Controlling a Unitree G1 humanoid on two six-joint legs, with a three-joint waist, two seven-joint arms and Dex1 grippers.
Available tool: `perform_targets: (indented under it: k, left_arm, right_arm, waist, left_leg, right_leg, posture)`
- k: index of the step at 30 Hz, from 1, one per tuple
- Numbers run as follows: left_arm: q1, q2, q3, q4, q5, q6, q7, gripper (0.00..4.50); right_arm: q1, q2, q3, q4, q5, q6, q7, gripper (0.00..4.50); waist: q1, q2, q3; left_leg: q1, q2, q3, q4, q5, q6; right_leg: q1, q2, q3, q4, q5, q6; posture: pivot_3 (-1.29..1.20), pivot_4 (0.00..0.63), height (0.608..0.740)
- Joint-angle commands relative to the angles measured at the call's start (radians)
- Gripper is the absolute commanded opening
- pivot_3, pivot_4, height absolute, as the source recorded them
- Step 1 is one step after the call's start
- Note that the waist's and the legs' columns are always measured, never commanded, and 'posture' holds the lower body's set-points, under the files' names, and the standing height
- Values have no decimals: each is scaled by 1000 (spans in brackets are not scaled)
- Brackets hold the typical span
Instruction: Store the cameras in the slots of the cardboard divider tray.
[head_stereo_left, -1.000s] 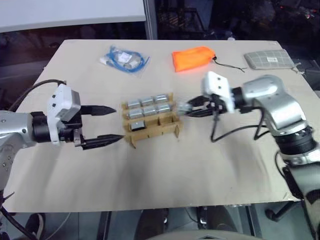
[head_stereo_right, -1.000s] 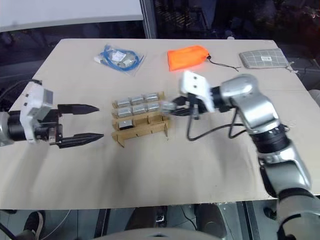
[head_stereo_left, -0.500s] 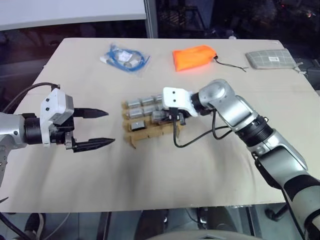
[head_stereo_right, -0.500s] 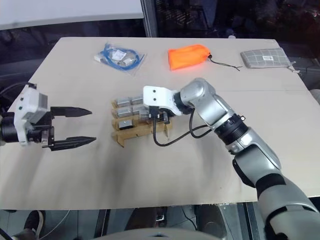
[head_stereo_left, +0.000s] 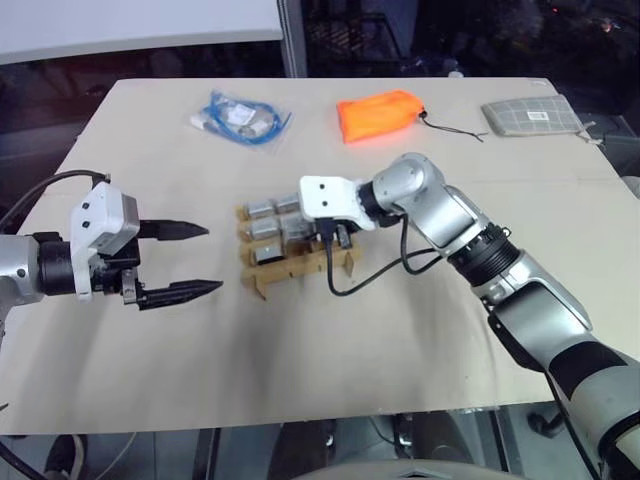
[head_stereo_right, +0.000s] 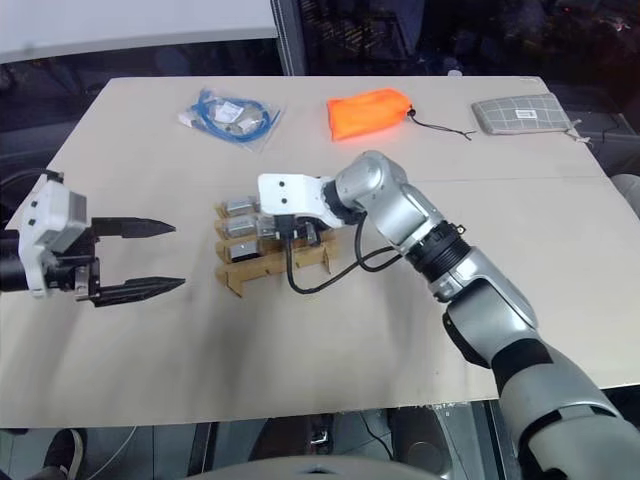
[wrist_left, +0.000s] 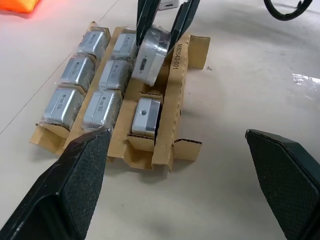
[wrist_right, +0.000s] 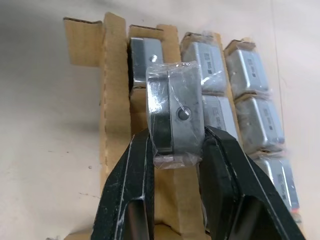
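- The right gripper has its jaws clenched on one wrapped camera, pinched between the two black fingers; the left gripper stands released, jaws spread wide with nothing between them, away to the left of the tray.
- Over the last second the right arm has swung in from the tray's right side and come down, so the held camera now hangs tilted directly over the cardboard divider tray, above the front row of slots.
- The tray sits near the middle of the table. Its two back rows hold six stored cameras, and the front row has one more camera seated at its left end.
- The slot below the held camera looks empty, so this reads as the placement step: the carry appears finished and what remains is lowering the camera between the slats and letting go.
- The camera's tilt could catch it on a slat edge, so straightening it first seems wise.
- The orange pouch and the bag of blue cable lie at the table's far side, well apart.
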Motion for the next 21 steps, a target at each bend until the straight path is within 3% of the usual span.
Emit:
perform_targets:
  k: [1, 9, 21]
  left_arm:
    - [10, 8, 44, -6, 5, -19, -8, 4500]
    - [15, 8, 42, -1, 9, -25, -9, 4500]
    - [14, 12, 42, 0, 12, -23, -15, 4500]
  right_arm:
    - [9, 8, 4, -6, -9, -8, 22, 717]
    - [6, 76, -49, -17, 30, 26, -7, 717]
    - [-7, 22, -18, 57, -55, -8, -3, 717]
  waist:
    - [0, 0, 0]
    - [0, 0, 0]
    - [0, 0, 0]
  left_leg:
    - [0, 0, 0, 0, 0, 0]
    - [-1, 0, 0, -1, 0, 0]
    - [0, 0, 0, -1, 0, 0]
  right_leg:
    - [0, 0, 0, 0, 0, 0]
    - [-1, 0, 0, 0, 0, 0]
    - [-1, -1, 0, 0, 0, 0]
  posture:
    - [0, 150, 740]
    - [0, 150, 740]
    - [0, 150, 740]
